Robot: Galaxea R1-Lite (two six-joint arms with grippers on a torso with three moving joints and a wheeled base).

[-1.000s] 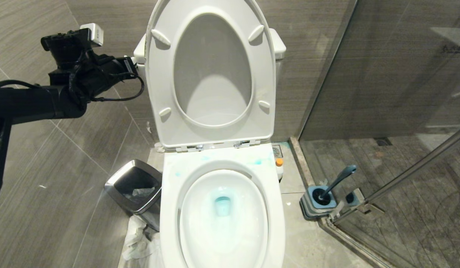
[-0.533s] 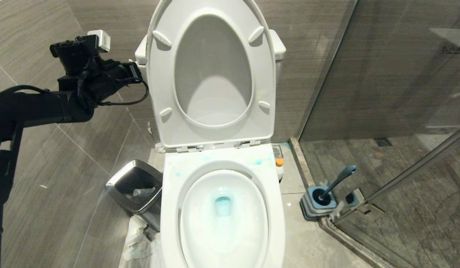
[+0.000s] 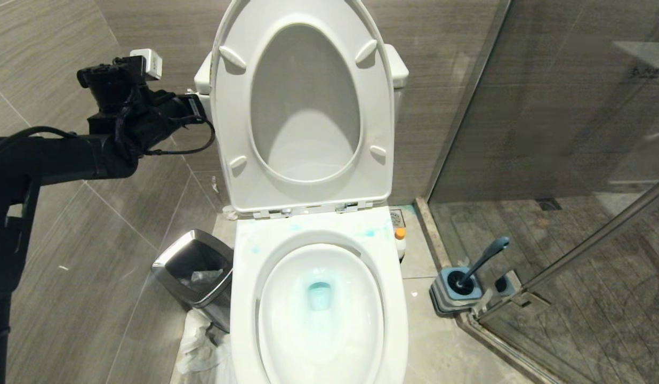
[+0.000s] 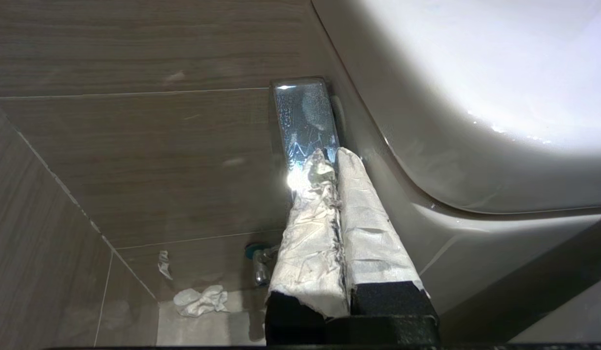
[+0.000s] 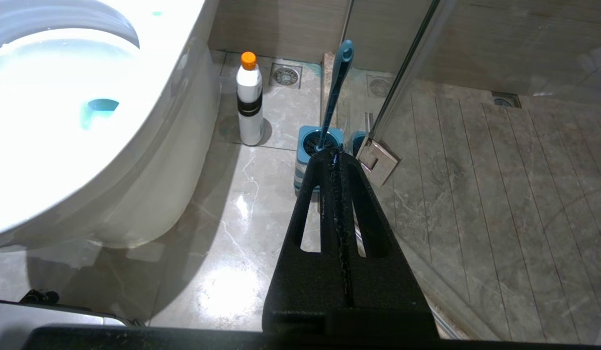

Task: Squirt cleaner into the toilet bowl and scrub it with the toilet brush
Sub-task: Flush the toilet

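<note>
Toilet bowl point(image 3: 319, 298) open in front of me, seat and lid up, cleaner point(image 3: 319, 294) tinting the water blue.

From the head camera I see my left gripper point(image 3: 193, 109) raised beside the tank, but only its wrist camera shows the taped fingers point(image 4: 325, 204) pressed together, tips at the chrome flush lever point(image 4: 303, 116), grasping nothing. My right gripper point(image 5: 335, 158) appears only in its own view, clenched empty above the floor, with a white orange-capped bottle point(image 5: 249, 99) upright beside the bowl. The toilet brush point(image 3: 481, 261) leans in its blue-grey holder point(image 3: 455, 290) by the glass door. The chrome bin point(image 3: 193, 274) holds crumpled waste.
</note>
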